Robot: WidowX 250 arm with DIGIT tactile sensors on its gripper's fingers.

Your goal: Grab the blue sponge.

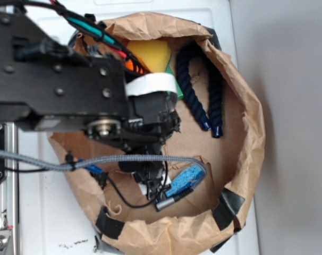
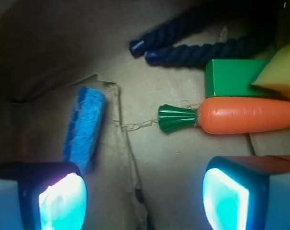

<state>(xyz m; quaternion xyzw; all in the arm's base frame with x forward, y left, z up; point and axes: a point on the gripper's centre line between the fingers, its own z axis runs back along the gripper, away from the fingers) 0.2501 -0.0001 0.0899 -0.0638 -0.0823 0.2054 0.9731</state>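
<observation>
Blue sponge [image 2: 84, 127] lies on the brown paper [image 2: 183, 163] just ahead of the left finger [image 2: 61, 201], off-centre between the spread, empty jaws of the gripper [image 2: 142, 199] — better to shift toward it and square up before descending and closing.

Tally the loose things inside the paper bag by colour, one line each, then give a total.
Blue: 2, the blue sponge and the dark blue rope
Green: 1, the green block
Yellow: 1, the yellow foam wedge
Orange: 1, the carrot
Total: 5
</observation>
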